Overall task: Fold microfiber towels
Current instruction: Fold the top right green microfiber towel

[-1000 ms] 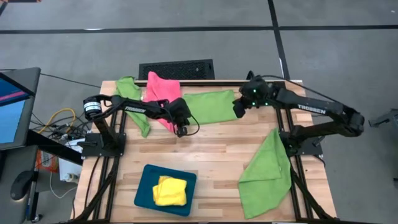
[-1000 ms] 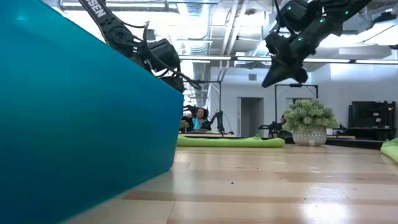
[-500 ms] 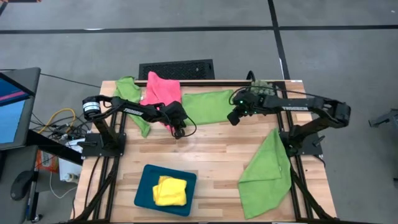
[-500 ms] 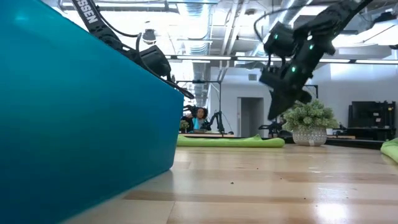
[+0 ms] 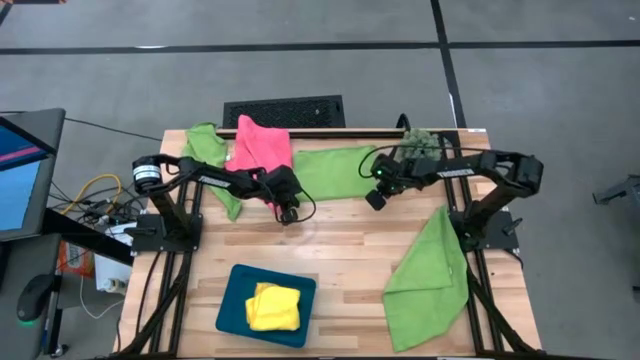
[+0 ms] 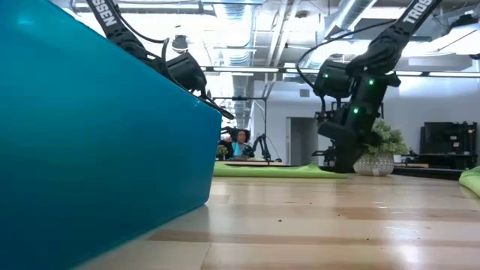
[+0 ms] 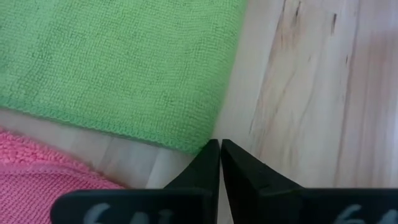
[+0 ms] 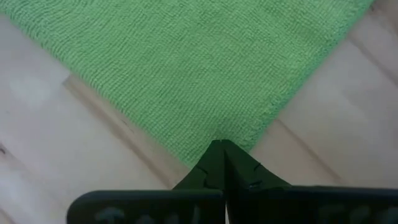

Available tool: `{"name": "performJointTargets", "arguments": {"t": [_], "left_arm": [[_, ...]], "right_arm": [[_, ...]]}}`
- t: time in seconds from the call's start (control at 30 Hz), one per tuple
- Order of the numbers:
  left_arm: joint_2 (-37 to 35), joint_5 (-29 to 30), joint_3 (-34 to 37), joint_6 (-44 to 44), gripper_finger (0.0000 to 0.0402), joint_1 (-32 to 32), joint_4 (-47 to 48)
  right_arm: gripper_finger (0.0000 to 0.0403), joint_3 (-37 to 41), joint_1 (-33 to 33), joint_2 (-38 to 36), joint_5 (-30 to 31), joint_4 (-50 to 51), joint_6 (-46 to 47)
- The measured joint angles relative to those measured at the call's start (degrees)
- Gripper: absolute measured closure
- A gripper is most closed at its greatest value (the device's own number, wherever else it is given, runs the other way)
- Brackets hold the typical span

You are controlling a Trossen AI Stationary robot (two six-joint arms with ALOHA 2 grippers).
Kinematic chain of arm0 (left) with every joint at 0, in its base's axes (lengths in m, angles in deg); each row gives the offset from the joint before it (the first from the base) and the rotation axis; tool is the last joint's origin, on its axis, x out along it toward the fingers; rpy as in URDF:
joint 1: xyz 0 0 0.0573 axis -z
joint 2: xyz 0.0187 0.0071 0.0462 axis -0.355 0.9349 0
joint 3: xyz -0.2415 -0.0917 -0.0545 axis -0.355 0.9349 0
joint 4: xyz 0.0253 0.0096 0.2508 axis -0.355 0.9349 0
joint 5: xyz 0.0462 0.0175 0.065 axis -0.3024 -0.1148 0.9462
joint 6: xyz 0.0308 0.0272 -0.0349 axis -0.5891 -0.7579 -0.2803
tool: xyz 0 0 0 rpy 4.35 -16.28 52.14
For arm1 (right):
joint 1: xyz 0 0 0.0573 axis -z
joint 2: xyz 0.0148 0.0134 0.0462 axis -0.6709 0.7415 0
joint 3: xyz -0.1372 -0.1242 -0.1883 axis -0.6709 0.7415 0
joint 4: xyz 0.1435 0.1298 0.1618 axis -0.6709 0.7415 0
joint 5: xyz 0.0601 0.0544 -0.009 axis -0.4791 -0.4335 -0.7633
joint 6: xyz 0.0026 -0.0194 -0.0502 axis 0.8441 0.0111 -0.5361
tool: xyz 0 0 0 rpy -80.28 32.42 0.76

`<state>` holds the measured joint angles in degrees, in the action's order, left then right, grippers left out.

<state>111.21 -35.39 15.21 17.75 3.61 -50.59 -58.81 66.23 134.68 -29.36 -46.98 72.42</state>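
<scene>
Low view: teal tray point(image 6: 97, 142) fills left half, cut off by frame edges, hiding table behind it and left arm's lower end; person point(image 6: 240, 140) in bkgd too small to make out; lime towel point(image 6: 472, 180) clipped at right edge; plant point(image 6: 379, 142) partly behind right gripper point(image 6: 343, 161).
</scene>
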Motion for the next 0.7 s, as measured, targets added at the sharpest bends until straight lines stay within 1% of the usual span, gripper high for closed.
{"name": "performJointTargets", "arguments": {"t": [0.13, 0.3, 0.5, 0.6, 0.7], "left_arm": [[0.0, 0.0, 0.0, 0.0, 0.0391, 0.7, 1.2], [0.0, -0.3, -0.1, 1.3, 0.0391, 2.4, 2.8], [-0.1, -0.3, -0.1, 3.5, 0.0391, 6.9, 4.4], [-0.2, -0.4, -0.1, 6.2, 0.0391, 9.3, 4.6], [-2.9, 0.3, 0.2, 7.6, 0.0391, 10.6, 6.6]], "right_arm": [[0.0391, 0.0, -2.8, -0.5, 0.1, 1.6, 3.5], [0.0394, 0.2, -8.4, -2.0, -0.4, 3.5, 9.3], [0.0391, 0.2, -16.3, -2.2, -0.4, 5.0, 17.0], [0.0391, 0.2, -19.9, -2.2, -0.2, 5.3, 20.2], [0.0391, 0.2, -22.2, -2.2, -0.2, 5.8, 21.8]]}}
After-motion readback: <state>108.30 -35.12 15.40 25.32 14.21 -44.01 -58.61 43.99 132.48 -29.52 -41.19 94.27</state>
